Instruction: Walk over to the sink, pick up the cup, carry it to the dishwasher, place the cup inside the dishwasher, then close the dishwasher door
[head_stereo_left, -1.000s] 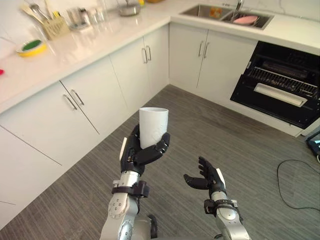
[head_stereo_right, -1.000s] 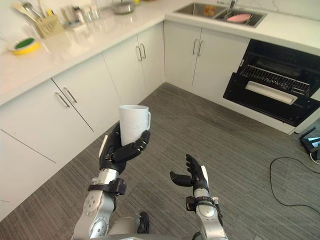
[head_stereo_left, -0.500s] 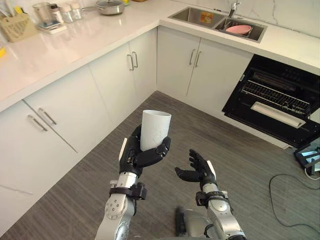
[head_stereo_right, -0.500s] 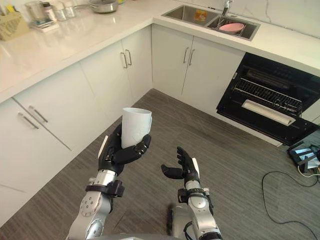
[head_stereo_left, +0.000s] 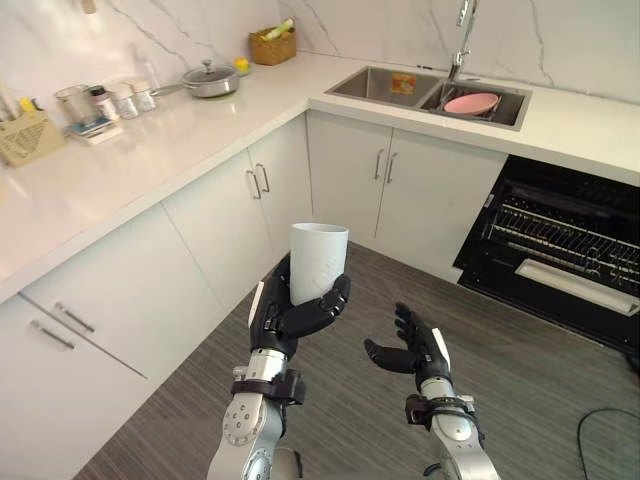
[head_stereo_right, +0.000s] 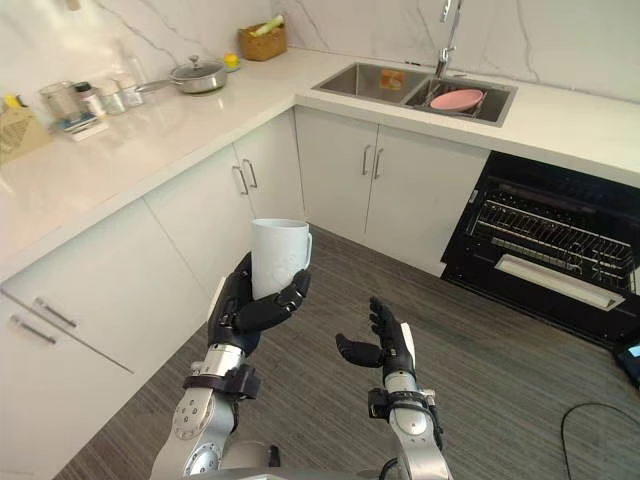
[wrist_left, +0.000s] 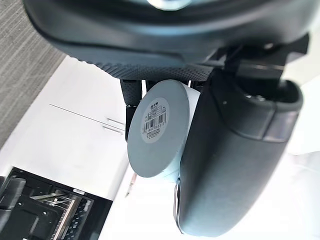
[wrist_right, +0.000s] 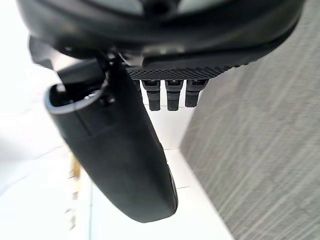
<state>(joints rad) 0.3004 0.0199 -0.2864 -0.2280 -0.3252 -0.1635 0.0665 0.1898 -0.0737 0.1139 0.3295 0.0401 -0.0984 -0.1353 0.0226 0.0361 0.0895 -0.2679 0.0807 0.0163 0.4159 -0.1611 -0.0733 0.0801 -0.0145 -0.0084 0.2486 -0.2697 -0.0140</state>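
Observation:
My left hand (head_stereo_left: 290, 312) is shut on a plain white cup (head_stereo_left: 318, 262), held upright at chest height over the grey floor; its round base (wrist_left: 157, 127) shows past the fingers in the left wrist view. Beside it my right hand (head_stereo_left: 415, 348) hangs open and holds nothing. The dishwasher (head_stereo_left: 560, 250) stands open at the right under the counter, dark inside, with a wire rack (head_stereo_left: 565, 240) and its door (head_stereo_left: 575, 288) down. The steel sink (head_stereo_left: 430, 90) sits in the counter at the back, with a pink bowl (head_stereo_left: 470, 102) in it.
White cabinets (head_stereo_left: 250, 200) run along the left and meet the sink counter in a corner. On the left counter (head_stereo_left: 150, 140) stand a pan (head_stereo_left: 205, 78), jars (head_stereo_left: 85, 105) and a basket (head_stereo_left: 272, 45). Open grey floor (head_stereo_left: 520, 390) lies between me and the dishwasher.
The whole picture has shifted: the camera has moved, and the sink corner and the dishwasher now show lower and nearer. Both hands keep their pose, the cup still upright in the left.

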